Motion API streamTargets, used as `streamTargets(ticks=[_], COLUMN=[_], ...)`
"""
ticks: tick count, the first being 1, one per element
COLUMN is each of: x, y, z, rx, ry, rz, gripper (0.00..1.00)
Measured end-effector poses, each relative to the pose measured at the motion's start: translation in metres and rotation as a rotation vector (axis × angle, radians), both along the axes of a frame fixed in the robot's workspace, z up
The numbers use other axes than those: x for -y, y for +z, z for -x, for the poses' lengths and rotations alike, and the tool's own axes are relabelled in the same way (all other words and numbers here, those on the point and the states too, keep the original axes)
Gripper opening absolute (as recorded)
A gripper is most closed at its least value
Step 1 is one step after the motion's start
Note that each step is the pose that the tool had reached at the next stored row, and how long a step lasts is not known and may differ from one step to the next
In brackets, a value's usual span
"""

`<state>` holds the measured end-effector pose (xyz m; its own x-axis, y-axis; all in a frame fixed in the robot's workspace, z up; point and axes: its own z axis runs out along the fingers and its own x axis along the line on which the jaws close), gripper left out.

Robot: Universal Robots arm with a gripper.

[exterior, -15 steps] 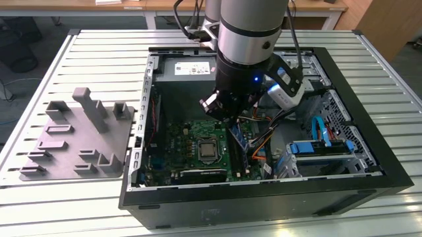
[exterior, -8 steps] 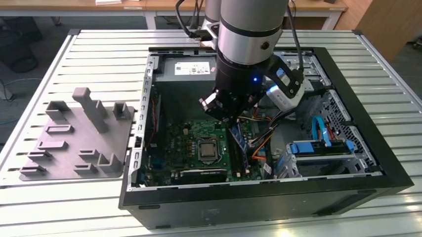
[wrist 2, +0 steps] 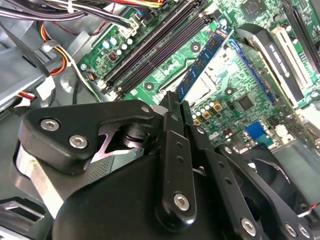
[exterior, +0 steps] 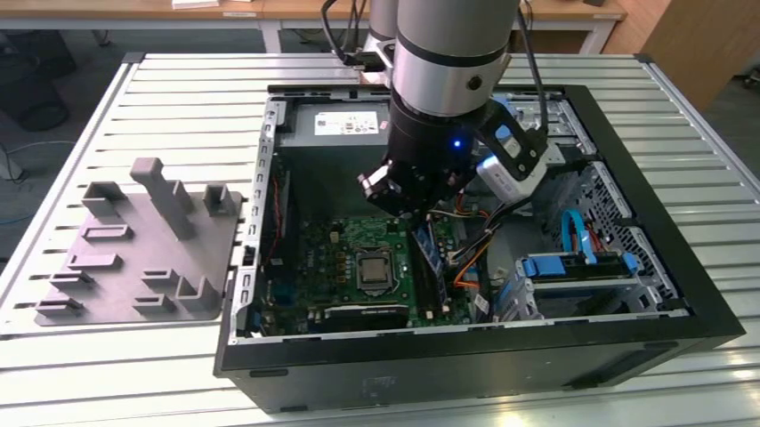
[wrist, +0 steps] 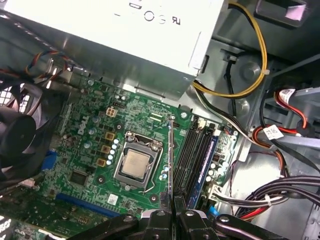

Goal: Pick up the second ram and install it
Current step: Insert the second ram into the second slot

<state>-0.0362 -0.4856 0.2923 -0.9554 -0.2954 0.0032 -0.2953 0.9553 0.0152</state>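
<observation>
Currently, a grey holder tray point(exterior: 131, 258) is being shown lying on the slatted table point(exterior: 178, 89), well apart from the green motherboard point(exterior: 315, 267) on the exterior view's left. It is lying outside the open computer case point(exterior: 475, 356) in which that motherboard is being housed. Over the motherboard, the gripper point(exterior: 410, 209) is being held low inside the case. In the second wrist view its fingers point(wrist 2: 172, 145) are being pressed together on one end of the second ram point(wrist 2: 202, 60). In the first wrist view the dark stick is being presented edge-on above the motherboard, between the processor socket point(wrist: 135, 165) and the black memory slots point(wrist: 192, 150). It is being kept at an angle to those slots and is not seated in any of them. On the exterior view's right of the motherboard, bundled cables point(exterior: 475, 236) and a blue drive bracket point(exterior: 558, 265) are being shown.
</observation>
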Motion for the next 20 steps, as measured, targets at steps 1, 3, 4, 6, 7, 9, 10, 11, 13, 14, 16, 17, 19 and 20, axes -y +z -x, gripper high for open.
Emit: streamTargets(ticks=[1, 3, 4, 6, 7, 9, 10, 11, 13, 14, 16, 17, 19, 20], x=[0.0000, 0.0000, 0.0000, 0.0000, 0.0000, 0.0000, 0.0000, 0.0000, 0.0000, 0.0000, 0.0000, 0.0000, 0.0000, 0.0000], y=[0.0000, 0.0000, 0.0000, 0.0000, 0.0000, 0.0000, 0.0000, 0.0000, 0.0000, 0.0000, 0.0000, 0.0000, 0.0000, 0.0000], z=[0.0000, 0.0000, 0.0000, 0.0000, 0.0000, 0.0000, 0.0000, 0.0000, 0.0000, 0.0000, 0.0000, 0.0000, 0.0000, 0.0000], rx=[0.0000, 0.0000, 0.0000, 0.0000, 0.0000, 0.0000, 0.0000, 0.0000, 0.0000, 0.0000, 0.0000, 0.0000, 0.0000, 0.0000], ry=[-0.007, -0.021, -0.029, -0.043, -0.050, -0.064, -0.071, -0.078, -0.092, -0.099, -0.113, -0.120, -0.135, -0.142], rz=[0.0000, 0.0000, 0.0001, 0.0001, 0.0001, 0.0001, 0.0001, 0.0001, 0.0001, 0.0001, 0.0001, 0.0001, 0.0001, 0.0000], gripper=[0.14, 0.14, 0.14, 0.14, 0.14, 0.14, 0.14, 0.14, 0.14, 0.14, 0.14, 0.14, 0.14, 0.14])
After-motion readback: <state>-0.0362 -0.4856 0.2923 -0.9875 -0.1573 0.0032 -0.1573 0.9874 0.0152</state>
